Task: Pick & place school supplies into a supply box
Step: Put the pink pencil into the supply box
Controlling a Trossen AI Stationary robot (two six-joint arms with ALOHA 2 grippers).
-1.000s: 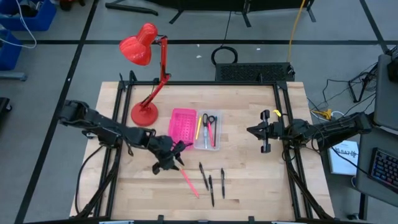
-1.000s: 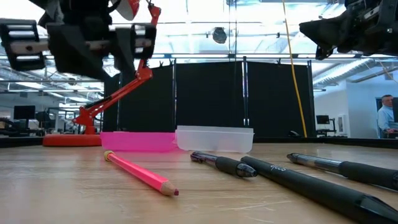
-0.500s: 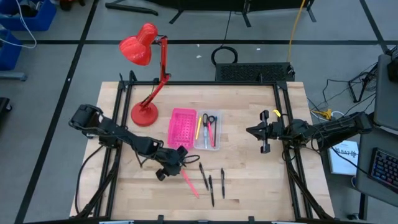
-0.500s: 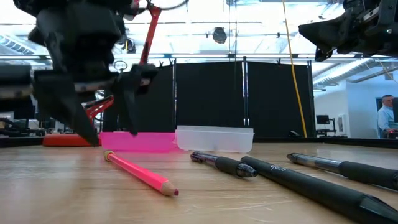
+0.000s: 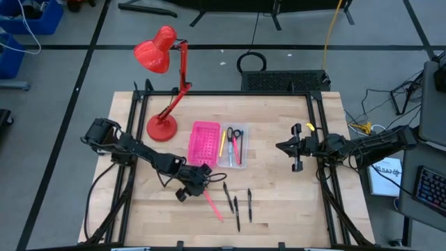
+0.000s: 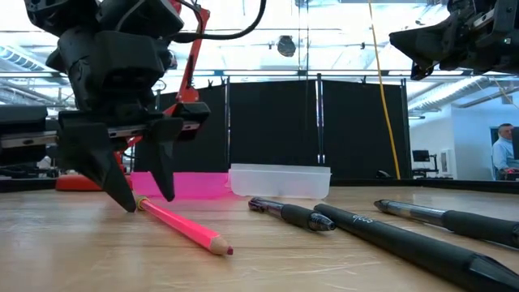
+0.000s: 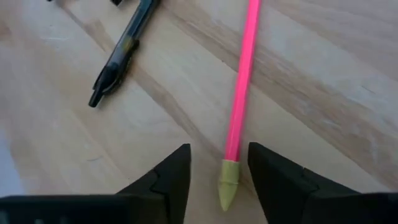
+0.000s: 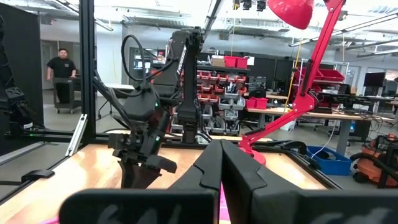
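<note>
A pink pencil (image 5: 212,204) lies flat on the table, its eraser end (image 7: 227,186) toward the far side. My left gripper (image 5: 202,183) is open and down at the table. Its fingers (image 7: 171,180) stand on either side of the eraser end (image 6: 142,203), with a gap showing on both sides in the left wrist view. Three black pens (image 5: 237,203) lie to the right of the pencil. The clear supply box (image 5: 233,147) holds black-handled scissors and a pink and a yellow pen. My right gripper (image 5: 281,146) is shut and empty, held above the table's right side.
A bright pink perforated tray (image 5: 204,141) lies against the clear box's left side. A red desk lamp (image 5: 164,84) stands at the far left, its base (image 5: 161,127) on the table. A black frame rims the table. A person (image 8: 61,65) stands in the room beyond.
My left gripper has come down from well above the table to the tabletop, to the pink pencil's eraser end. Its open fingers now stand on either side of that end. The pencil has not moved.
</note>
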